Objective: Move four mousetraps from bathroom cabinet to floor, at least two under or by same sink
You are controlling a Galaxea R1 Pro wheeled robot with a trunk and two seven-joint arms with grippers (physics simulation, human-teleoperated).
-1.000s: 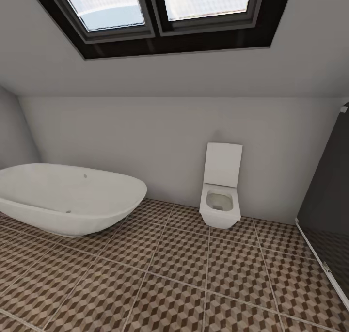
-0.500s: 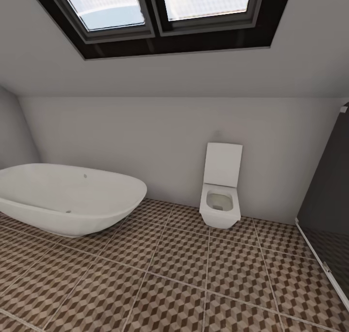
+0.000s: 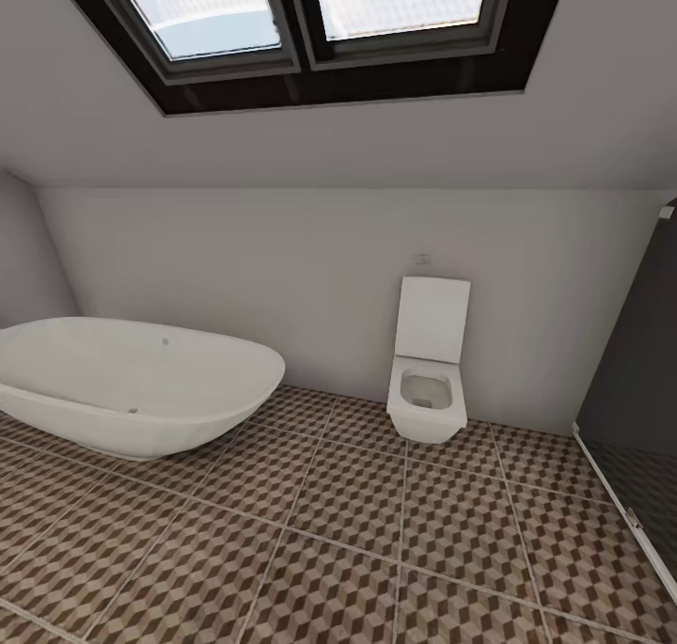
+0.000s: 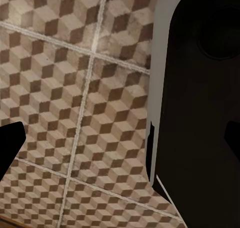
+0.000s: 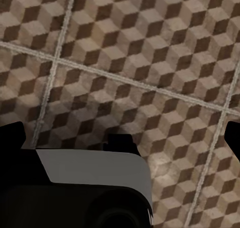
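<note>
Head view: bathroom floor [image 3: 357, 531] with brown/beige/white cube-pattern tiles and pale grout runs across the lower part of the room. Landmark is the white square toilet [image 3: 428, 381], set against the back wall [image 3: 282, 277]. White oval bathtub [image 3: 132, 385] sits on the floor well to the left of the toilet, apart from it. Dark glass shower wall [image 3: 639, 362] stands to the right of the toilet, with a darker shower floor at its foot. Sloped ceiling above the toilet carries a dark-framed skylight [image 3: 310, 14] with two panes. No mousetrap can be made out on the tiles around the toilet or tub.

Left wrist view: left gripper [image 4: 120, 138] looks straight down at the cube tiles. One dark fingertip [image 4: 10, 143] shows at one edge of the picture, a sliver of the other at the opposite edge, so the fingers are spread wide with nothing between them. A big black robot part with a grey rim [image 4: 200, 98] covers much of the tiles on one side.

Right wrist view: right gripper [image 5: 122, 138] also faces the tiled floor. Dark fingertips [image 5: 11, 135] sit at opposite edges of the picture, spread wide, holding nothing. A grey-and-black rounded robot part [image 5: 90, 188] lies between camera and tiles, casting a shadow on the floor.
</note>
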